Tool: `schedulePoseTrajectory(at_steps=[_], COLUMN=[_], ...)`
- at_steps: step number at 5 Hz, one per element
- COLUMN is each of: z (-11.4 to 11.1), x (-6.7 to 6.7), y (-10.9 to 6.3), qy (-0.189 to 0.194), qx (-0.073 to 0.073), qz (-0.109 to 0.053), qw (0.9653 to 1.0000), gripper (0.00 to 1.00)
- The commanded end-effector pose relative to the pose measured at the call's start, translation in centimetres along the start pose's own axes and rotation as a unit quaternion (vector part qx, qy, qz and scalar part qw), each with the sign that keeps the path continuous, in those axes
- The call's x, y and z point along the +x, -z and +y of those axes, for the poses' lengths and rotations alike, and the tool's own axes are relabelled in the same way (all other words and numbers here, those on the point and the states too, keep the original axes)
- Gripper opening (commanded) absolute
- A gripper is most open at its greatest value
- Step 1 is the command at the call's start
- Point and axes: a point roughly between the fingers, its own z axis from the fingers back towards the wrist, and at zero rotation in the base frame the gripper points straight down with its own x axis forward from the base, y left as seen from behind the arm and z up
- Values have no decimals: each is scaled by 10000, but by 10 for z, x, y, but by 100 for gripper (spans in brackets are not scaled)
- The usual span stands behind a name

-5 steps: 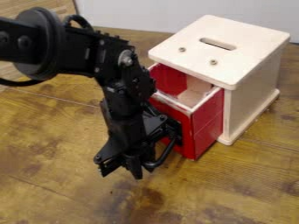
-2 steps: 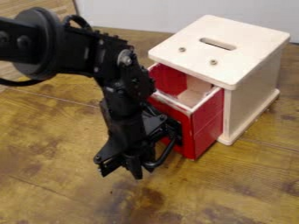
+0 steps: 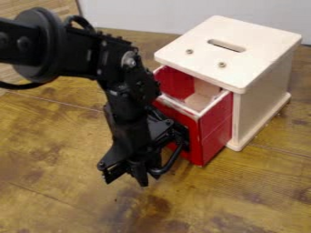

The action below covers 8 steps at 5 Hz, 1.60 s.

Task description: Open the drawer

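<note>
the red drawer (image 3: 201,118) stood partly out of the cream cube (image 3: 249,77) at the right of the surface (image 3: 49,182) — the gripper (image 3: 152,164) pointed down, fingers pinching the black handle (image 3: 180,146) to pull.

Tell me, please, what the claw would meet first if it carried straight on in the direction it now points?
The claw points straight down, so it would most likely meet the wooden table just beneath its tips. Nothing appears to lie between them, though the gap is hard to judge from this single view.
</note>
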Motion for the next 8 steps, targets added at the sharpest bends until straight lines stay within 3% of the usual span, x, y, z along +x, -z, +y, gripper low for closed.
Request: schedulePoseTrajectory(at_steps=[1, 8], z=[1, 0], x=[11, 14], y=[-14, -12], qy=[205, 176], qx=[-115, -225], qz=[-73, -19], qw=[9997, 9996], gripper=[0, 0])
